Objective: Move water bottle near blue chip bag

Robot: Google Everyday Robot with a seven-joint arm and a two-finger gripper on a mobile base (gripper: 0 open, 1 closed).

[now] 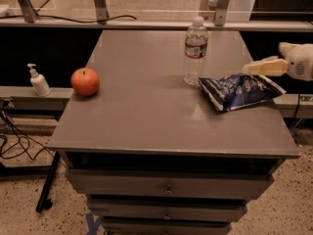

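Note:
The water bottle (195, 50), clear with a white cap and a pale label band, stands upright on the grey table (146, 111) right of centre towards the back. The crumpled blue chip bag (239, 91) lies just to its right and a little nearer, almost touching the bottle's base. My gripper (253, 68), pale and cream-coloured, reaches in from the right edge of the view, above the bag's far right end. It is well clear of the bottle and holds nothing.
A red apple (85, 81) sits on the table's left side. A small white pump dispenser (38, 81) stands on a low ledge left of the table. Drawers (166, 187) are below the tabletop. A rail and metal posts (222, 4) run behind it.

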